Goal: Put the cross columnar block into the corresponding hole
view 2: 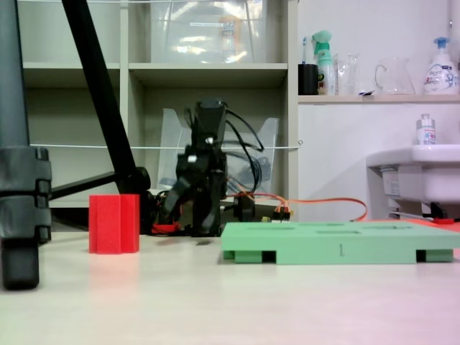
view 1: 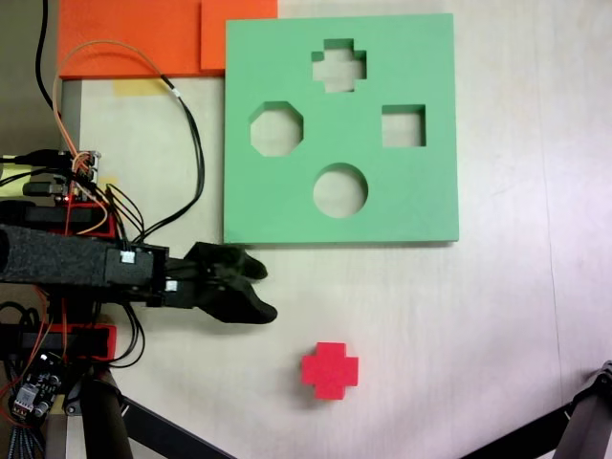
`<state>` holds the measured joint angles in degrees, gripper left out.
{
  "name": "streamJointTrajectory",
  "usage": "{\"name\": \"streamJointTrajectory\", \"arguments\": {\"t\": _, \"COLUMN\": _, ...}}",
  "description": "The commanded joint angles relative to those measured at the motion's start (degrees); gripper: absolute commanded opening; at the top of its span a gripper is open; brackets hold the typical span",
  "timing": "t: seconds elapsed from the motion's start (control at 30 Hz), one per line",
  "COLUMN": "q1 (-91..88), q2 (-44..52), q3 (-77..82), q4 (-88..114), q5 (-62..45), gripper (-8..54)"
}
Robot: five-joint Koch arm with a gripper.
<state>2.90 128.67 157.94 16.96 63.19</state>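
While the arm is stretched in low from the left of the overhead fixed view, the gripper is seen with its jaws parted and nothing held between them. To its lower right, near but apart, the cross columnar block stands upright on the counter, its long axis vertical, as is shown from the side. Farther up and right, the corresponding hole lies near the far edge of the green board.
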Motion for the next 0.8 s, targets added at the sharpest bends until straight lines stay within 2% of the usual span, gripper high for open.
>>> {"name": "streamJointTrajectory", "arguments": {"t": 0.0, "q1": 0.7, "q2": 4.22, "q3": -8.61, "q4": 17.05, "q5": 10.37, "gripper": 31.0}}
{"name": "streamJointTrajectory", "arguments": {"t": 0.1, "q1": 2.2, "q2": 2.72, "q3": -22.41, "q4": 32.7, "q5": 15.73, "gripper": 28.7}}
{"name": "streamJointTrajectory", "arguments": {"t": 0.23, "q1": 4.48, "q2": -5.8, "q3": -40.08, "q4": 48.25, "q5": 17.75, "gripper": 29.3}}
{"name": "streamJointTrajectory", "arguments": {"t": 0.33, "q1": 5.89, "q2": -9.49, "q3": -48.16, "q4": 51.59, "q5": 16.08, "gripper": 33.0}}
{"name": "streamJointTrajectory", "arguments": {"t": 0.37, "q1": 6.86, "q2": -9.76, "q3": -49.39, "q4": 51.77, "q5": 16.0, "gripper": 36.0}}
{"name": "streamJointTrajectory", "arguments": {"t": 0.43, "q1": 6.77, "q2": -12.22, "q3": -53.26, "q4": 52.12, "q5": 16.08, "gripper": 37.5}}
{"name": "streamJointTrajectory", "arguments": {"t": 0.63, "q1": 10.11, "q2": -24.96, "q3": -64.78, "q4": 58.1, "q5": 16.0, "gripper": 51.9}}
{"name": "streamJointTrajectory", "arguments": {"t": 0.77, "q1": 12.57, "q2": -31.9, "q3": -68.47, "q4": 58.45, "q5": 15.38, "gripper": 52.1}}
